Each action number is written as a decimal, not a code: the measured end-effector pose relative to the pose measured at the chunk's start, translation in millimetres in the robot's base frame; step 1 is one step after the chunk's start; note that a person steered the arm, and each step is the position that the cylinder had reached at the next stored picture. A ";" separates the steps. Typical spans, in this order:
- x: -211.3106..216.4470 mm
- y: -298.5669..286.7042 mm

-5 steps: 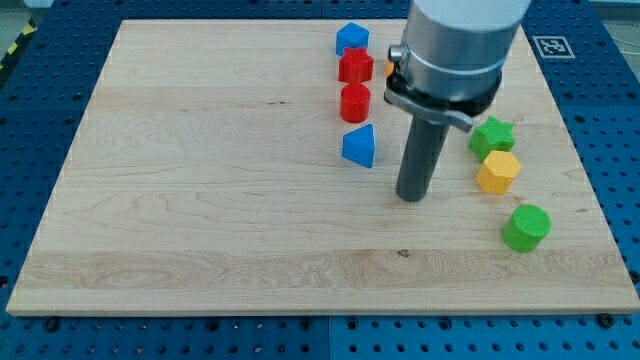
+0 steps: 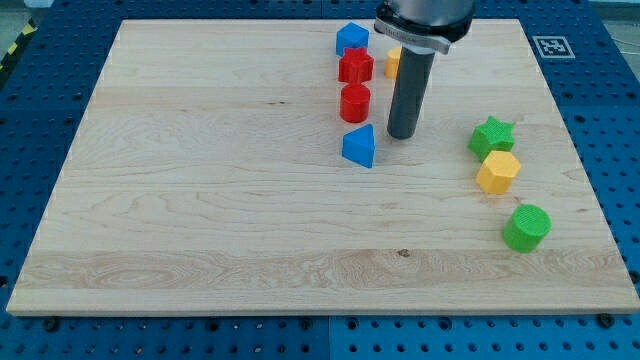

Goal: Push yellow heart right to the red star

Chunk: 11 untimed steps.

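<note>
The red star (image 2: 355,66) lies near the view's top centre on the wooden board (image 2: 200,180). A yellow block (image 2: 393,62), partly hidden behind my rod, sits just right of the red star; its shape cannot be made out. My tip (image 2: 403,135) rests on the board below that yellow block, right of the red cylinder (image 2: 354,102) and up-right of the blue triangular block (image 2: 360,146). It touches no block.
A blue block (image 2: 351,39) sits above the red star. At the view's right lie a green star (image 2: 491,135), a yellow hexagon (image 2: 498,172) and a green cylinder (image 2: 526,227). The board's right edge is close to them.
My rod has moved toward the view's top and slightly left, from beside the blue triangular block to beside the red cylinder. No block has moved.
</note>
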<state>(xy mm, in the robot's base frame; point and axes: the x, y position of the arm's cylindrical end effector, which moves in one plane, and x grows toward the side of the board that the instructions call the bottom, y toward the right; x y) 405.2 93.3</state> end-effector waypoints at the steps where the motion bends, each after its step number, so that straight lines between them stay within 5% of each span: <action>1: -20.2 -0.3; 11: -153.5 25.6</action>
<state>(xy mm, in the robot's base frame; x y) 251.7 119.0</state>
